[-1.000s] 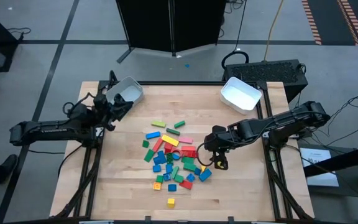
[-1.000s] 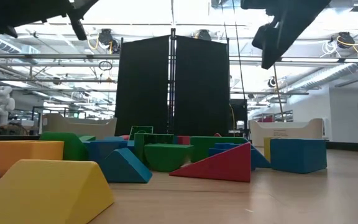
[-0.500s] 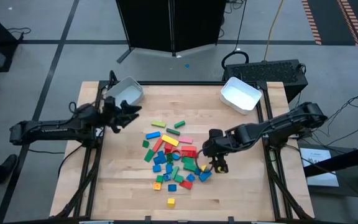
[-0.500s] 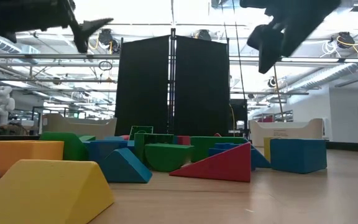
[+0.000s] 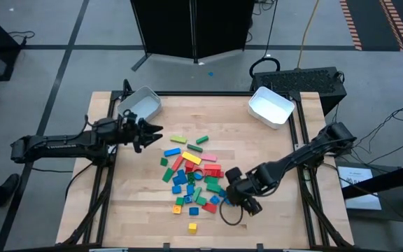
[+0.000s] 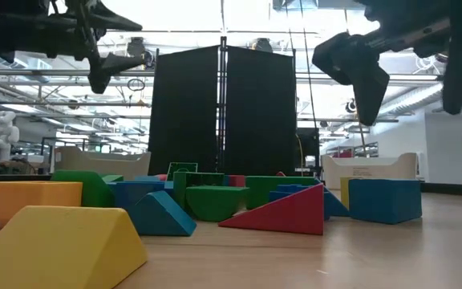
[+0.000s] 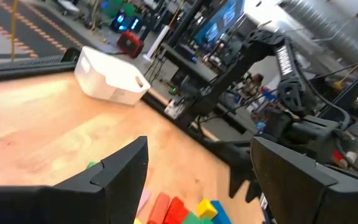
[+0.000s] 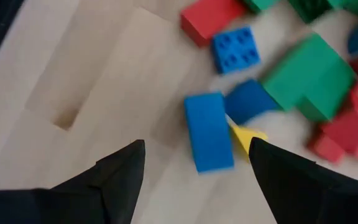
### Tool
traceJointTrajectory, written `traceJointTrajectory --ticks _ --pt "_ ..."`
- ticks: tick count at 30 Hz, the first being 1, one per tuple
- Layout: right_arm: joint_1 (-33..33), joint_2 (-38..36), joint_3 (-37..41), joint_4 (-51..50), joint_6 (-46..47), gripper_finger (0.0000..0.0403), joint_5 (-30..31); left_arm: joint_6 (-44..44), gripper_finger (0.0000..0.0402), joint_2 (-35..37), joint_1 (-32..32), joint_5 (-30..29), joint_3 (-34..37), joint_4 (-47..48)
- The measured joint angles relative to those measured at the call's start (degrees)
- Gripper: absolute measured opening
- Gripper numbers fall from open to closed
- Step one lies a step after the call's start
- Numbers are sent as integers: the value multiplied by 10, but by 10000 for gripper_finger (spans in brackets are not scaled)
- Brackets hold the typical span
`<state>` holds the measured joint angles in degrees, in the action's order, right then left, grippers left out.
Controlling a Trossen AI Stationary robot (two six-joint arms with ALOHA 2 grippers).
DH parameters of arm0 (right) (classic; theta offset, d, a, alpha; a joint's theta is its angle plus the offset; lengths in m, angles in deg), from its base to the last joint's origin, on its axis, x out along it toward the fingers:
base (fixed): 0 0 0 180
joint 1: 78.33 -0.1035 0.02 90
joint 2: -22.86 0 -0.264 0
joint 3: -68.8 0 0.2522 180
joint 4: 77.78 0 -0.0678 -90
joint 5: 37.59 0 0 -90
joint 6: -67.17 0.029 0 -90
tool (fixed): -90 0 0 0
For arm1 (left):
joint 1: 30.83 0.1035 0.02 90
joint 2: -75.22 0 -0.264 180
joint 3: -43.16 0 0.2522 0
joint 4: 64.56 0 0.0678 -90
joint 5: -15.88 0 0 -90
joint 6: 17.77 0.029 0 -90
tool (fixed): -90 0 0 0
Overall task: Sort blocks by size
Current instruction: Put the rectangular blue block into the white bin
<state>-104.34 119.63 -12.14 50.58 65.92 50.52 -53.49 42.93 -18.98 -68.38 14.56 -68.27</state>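
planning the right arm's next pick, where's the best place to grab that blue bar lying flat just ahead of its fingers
Probably across the middle of the blue bar, on its two long sides, coming straight down with the open right gripper. The bar lies flat, bare wood runs along one long side, but a blue block and a yellow piece crowd the other, so that finger has little room.

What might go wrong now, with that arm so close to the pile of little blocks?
The right tool hangs open at the pile's edge, above a blue bar that touches a yellow piece and another blue block. Closing there could catch a neighbour or push the bar away. The blocks lie tightly packed, so one nudge might scatter several.
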Motion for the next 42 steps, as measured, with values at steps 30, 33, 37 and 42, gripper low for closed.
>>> traceJointTrajectory --ticks 30,33,37,42 --pt "5 140 -19 10 86 110 13 -44 281 0 0 -3 0 52" --pt "22 133 -49 -27 99 110 20 -45 281 0 0 -22 0 54" --pt "57 74 -104 -40 91 110 81 -88 281 0 1 -47 0 55" --pt "136 -37 -106 -104 93 110 211 -99 281 0 1 -51 0 56"
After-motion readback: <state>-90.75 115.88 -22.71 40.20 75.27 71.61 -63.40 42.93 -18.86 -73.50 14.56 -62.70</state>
